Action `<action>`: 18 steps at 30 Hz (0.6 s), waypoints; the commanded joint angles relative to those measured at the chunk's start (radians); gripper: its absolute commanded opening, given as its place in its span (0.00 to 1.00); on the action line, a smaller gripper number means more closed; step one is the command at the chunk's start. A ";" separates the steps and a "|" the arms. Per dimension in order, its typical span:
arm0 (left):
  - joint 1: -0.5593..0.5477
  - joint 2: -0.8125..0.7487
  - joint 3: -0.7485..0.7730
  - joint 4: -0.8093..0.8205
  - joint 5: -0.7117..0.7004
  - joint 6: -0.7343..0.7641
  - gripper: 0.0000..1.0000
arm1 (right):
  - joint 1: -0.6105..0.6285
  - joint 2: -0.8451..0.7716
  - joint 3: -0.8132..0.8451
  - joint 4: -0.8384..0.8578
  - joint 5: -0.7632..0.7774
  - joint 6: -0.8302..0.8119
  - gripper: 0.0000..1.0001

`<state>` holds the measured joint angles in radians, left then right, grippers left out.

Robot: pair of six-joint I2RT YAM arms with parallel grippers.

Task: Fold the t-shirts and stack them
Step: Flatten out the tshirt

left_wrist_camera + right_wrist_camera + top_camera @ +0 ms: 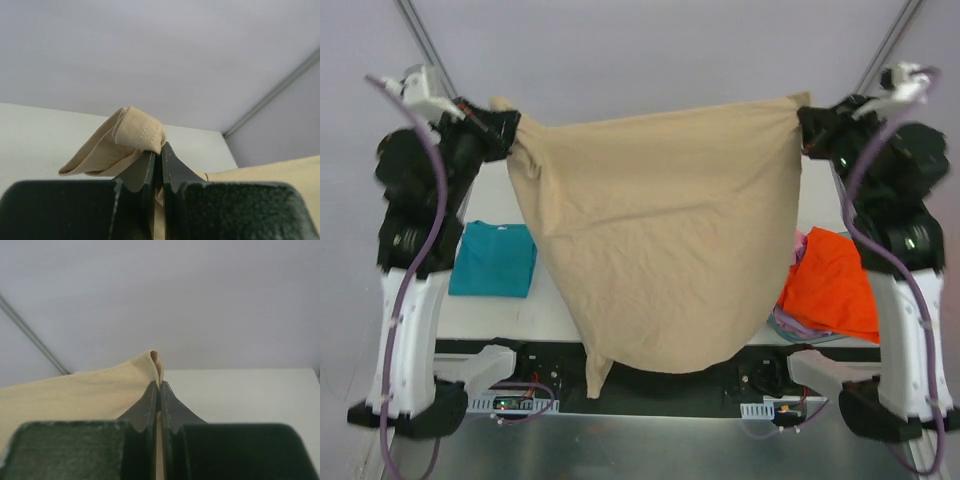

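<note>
The left claw [159, 150] and right claw [159, 387] are both clamped on the tan shirt [655, 240], which hangs in the air between the 2 of them. The left pinches only a small bunched corner and the right a thin fold, so either could slip and drop it. A folded teal shirt [495, 258] lies at left and an orange shirt [832, 282] at right. The hanging cloth could drag them.

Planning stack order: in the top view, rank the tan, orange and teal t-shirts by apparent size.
1. tan t-shirt, largest, though held up nearer the camera.
2. orange t-shirt, crumpled.
3. teal t-shirt, folded.
</note>
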<state>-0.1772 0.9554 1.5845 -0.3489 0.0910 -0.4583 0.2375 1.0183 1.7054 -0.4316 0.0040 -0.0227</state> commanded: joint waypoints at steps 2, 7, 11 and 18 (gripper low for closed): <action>0.008 0.493 0.197 0.034 -0.211 0.092 0.05 | -0.081 0.386 0.057 -0.002 0.171 -0.031 0.01; 0.022 1.034 0.507 0.008 -0.117 0.116 0.34 | -0.161 0.817 0.236 0.001 0.125 0.020 0.01; 0.027 1.209 0.698 -0.032 -0.062 0.144 0.99 | -0.204 1.119 0.495 -0.038 0.032 0.047 0.49; 0.028 1.102 0.493 -0.032 -0.108 0.156 0.99 | -0.208 1.134 0.446 0.034 -0.127 0.060 0.97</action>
<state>-0.1555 2.2700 2.1429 -0.4267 -0.0048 -0.3233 0.0128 2.3367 2.1849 -0.4957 -0.0227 0.0181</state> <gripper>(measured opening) 0.992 0.965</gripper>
